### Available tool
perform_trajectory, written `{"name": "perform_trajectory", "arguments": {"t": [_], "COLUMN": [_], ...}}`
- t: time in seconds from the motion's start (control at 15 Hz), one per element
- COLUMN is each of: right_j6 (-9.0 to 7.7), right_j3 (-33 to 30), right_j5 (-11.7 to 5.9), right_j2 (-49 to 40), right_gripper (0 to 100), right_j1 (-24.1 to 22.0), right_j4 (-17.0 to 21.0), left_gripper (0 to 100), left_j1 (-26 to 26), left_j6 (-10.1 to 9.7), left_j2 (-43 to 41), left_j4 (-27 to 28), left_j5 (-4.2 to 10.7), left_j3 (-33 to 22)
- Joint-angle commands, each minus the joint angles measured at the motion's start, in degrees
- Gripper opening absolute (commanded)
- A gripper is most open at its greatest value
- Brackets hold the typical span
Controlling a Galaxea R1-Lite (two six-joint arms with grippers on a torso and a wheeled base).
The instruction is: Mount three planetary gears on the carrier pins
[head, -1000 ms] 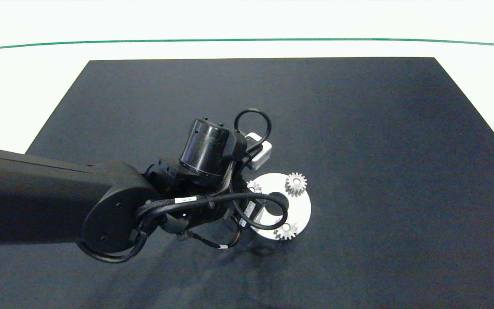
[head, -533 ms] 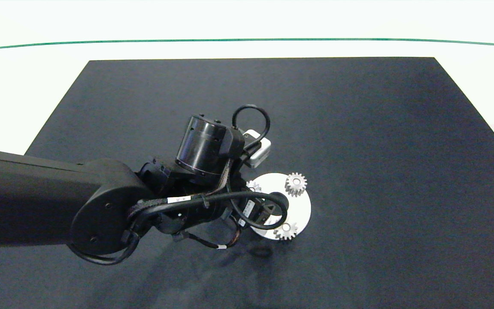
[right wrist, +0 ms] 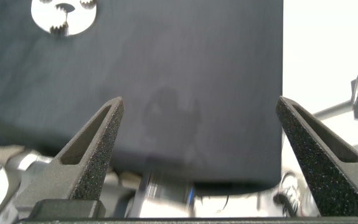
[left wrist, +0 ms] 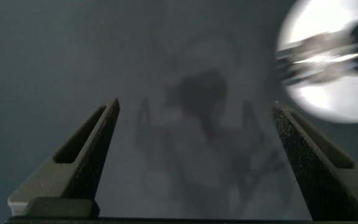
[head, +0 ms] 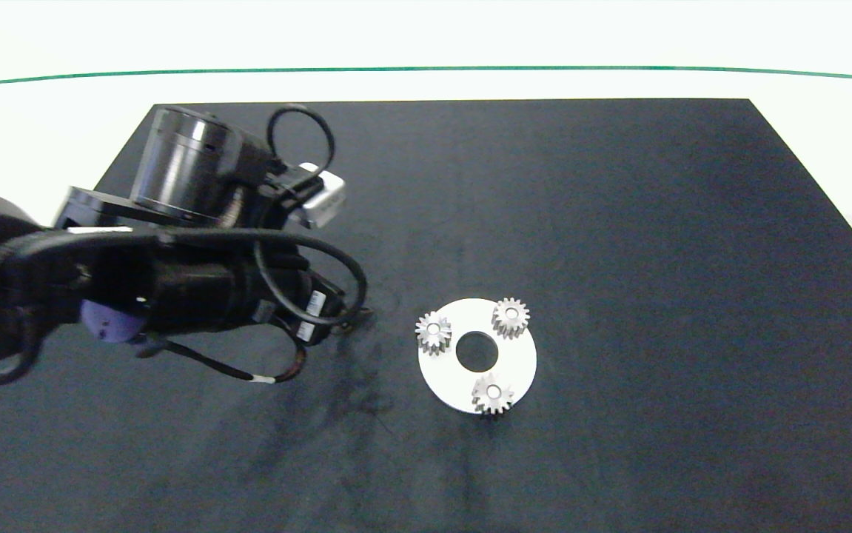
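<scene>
Even, bright overhead light is seen in the head view; the white worktop [head: 41,133] around the dark mat [head: 618,259] is washed out almost to glare. Soft, smeared shadows are cast on the mat beside the left arm [head: 137,281]. The green line [head: 426,70] is bowed by lens distortion. In the left wrist view the white disc [left wrist: 331,62] is overexposed and streaked by motion blur. The right wrist view is dimmer, with blurred clutter beyond the mat's edge.
</scene>
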Motion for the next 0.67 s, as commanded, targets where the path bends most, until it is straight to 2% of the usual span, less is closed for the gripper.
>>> {"name": "perform_trajectory", "arguments": {"t": [0.07,0.13,0.2,0.27,0.4,0.67], "right_j6": [1.16,1.87,3.62,3.8,3.98,3.62], "right_j3": [-0.18,-0.27,-0.36,-0.36,0.78,10.63], "right_j5": [0.33,0.33,0.33,0.42,0.51,0.51], "right_j2": [15.26,17.28,22.11,24.05,23.61,11.39], "right_gripper": [100,100,100,100,100,100], "right_j1": [-2.31,-3.1,-6.09,-8.11,-10.75,-10.22], "right_j4": [-9.6,-11.27,-15.22,-16.54,-16.37,-16.01], "left_gripper": [100,100,100,100,100,100], "left_j1": [17.38,19.67,23.62,25.73,29.69,30.3], "left_j6": [0.23,0.32,0.41,0.32,-0.12,-0.56], "left_j2": [-17.7,-19.72,-26.23,-31.5,-41.43,-62.35], "left_j4": [10.64,11.52,14.77,18.81,24.96,25.31], "left_j5": [0.09,0.09,0.09,0.09,0.0,-0.09], "left_j3": [-0.78,-1.13,-0.95,-0.52,2.12,14.69]}}
